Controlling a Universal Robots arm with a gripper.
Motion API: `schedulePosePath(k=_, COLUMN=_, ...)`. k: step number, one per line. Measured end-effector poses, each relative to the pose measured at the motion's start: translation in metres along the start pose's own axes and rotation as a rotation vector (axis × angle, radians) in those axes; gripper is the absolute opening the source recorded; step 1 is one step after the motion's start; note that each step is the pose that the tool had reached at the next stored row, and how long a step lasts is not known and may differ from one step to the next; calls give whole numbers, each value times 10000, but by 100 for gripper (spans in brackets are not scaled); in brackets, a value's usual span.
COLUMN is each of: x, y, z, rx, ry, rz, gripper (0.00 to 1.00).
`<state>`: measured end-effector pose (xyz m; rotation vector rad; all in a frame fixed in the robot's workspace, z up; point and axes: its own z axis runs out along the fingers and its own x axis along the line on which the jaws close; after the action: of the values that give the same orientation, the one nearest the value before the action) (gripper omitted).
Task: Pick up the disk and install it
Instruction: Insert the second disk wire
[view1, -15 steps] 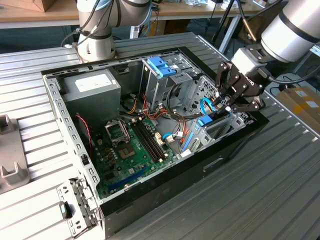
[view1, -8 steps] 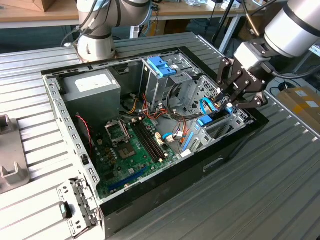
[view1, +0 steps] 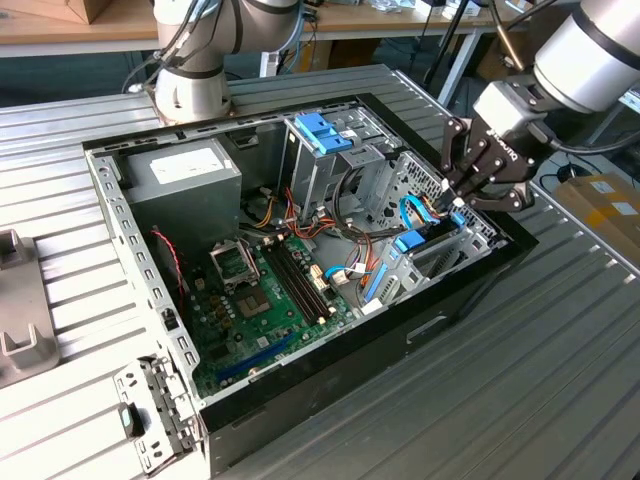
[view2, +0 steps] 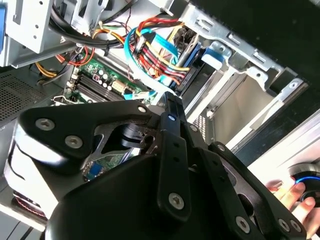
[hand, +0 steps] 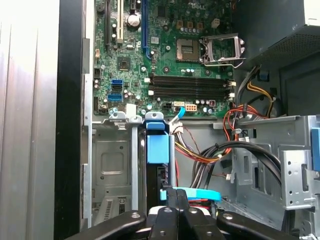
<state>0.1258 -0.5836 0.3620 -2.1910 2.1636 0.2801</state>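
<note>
We see the gripper (view1: 458, 196) at the top of the computer case (view1: 300, 400), jaws pressed together at the disk (hand: 157, 150) standing in its bay — best kept square, we judge.

Black matte robot gripper (view1: 458, 196) showing silver screws, light-blue plastic rails of the grey metal disk (hand: 157, 145) glowing against the silver steel drive cage (hand: 112, 165), green circuit motherboard (view1: 265, 300) carrying black memory slots, ribbed pale-grey metal table (view1: 560, 370) lying striped.
</note>
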Motion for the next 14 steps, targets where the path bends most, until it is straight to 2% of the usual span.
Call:
schedulePosePath(k=7, x=1, y=-184, z=-17, rx=-92, ry=-3, rz=16, gripper=10)
schedulePosePath(k=11, x=-8, y=-201, z=-72, rx=-94, ry=-8, rz=16, gripper=10)
schedulePosePath(k=14, x=-8, y=-202, z=-76, rx=-94, ry=-9, rz=15, gripper=10)
